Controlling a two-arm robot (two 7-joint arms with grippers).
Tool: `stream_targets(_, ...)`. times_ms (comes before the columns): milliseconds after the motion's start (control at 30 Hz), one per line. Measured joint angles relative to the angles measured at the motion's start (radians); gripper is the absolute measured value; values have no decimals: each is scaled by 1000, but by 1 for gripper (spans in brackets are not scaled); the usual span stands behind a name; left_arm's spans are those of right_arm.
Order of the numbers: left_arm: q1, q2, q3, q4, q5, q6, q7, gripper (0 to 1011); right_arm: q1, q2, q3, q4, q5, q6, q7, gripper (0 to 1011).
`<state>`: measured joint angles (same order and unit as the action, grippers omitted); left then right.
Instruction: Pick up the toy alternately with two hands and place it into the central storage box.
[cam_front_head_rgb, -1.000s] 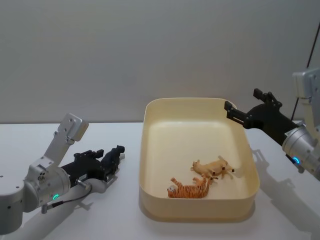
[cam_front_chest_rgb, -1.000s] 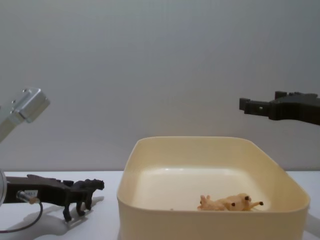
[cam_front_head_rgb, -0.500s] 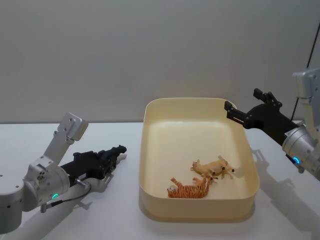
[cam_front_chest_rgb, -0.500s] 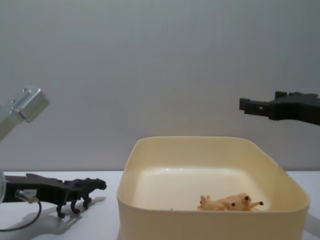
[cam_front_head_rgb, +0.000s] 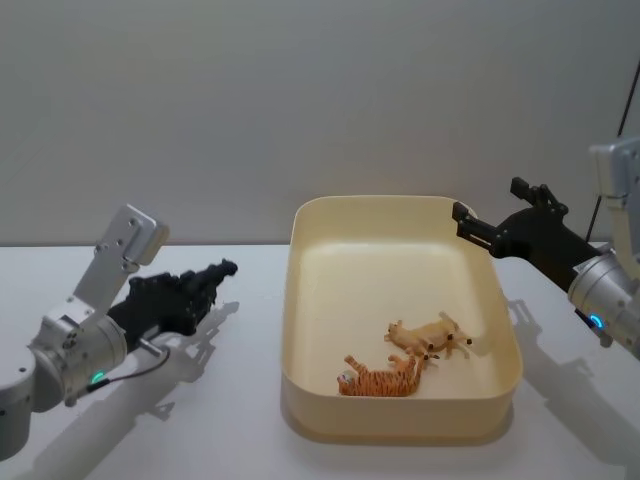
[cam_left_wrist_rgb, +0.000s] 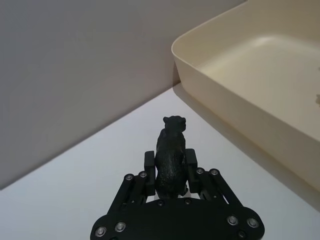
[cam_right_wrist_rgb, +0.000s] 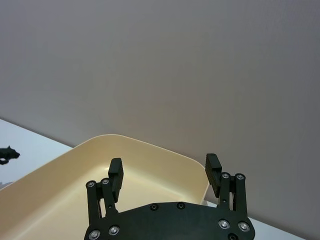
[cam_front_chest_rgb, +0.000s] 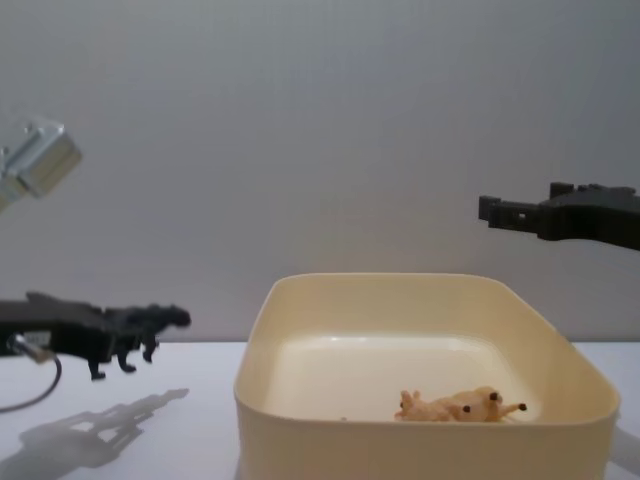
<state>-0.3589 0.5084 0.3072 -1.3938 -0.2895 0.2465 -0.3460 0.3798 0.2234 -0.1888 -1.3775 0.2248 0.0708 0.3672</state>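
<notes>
My left gripper (cam_left_wrist_rgb: 171, 167) is clamped on a black panther toy (cam_left_wrist_rgb: 170, 150), holding it clear of the white table (cam_front_head_rgb: 230, 400) so that its shadow falls below it in the chest view. The panther's head points toward the cream-yellow storage box (cam_front_head_rgb: 300, 300), which sits just beside it at the table's middle. The toy's legs are hidden between my fingers from the wrist camera; from the chest they hang free beneath the body (cam_front_chest_rgb: 130, 330). My right gripper (cam_right_wrist_rgb: 165, 175) hovers above the box's far right corner with its fingers spread wide and nothing between them. In the box lie an orange striped tiger (cam_front_head_rgb: 380, 377) and a tan animal (cam_front_head_rgb: 428, 336), both on their sides; the tiger is hidden behind the box's near wall in the chest view. I can read no writing or brand anywhere.
</notes>
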Motion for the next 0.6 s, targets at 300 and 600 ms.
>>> stream_targets(300, 20, 28, -14, -110, 16, -25, 8, 322, 0, 0, 0, 0, 0, 0, 0, 1001)
stream_targets(600, 15, 36, -20, -160, 14, -58, -52, 322, 0, 0, 0, 0, 0, 0, 0, 1001)
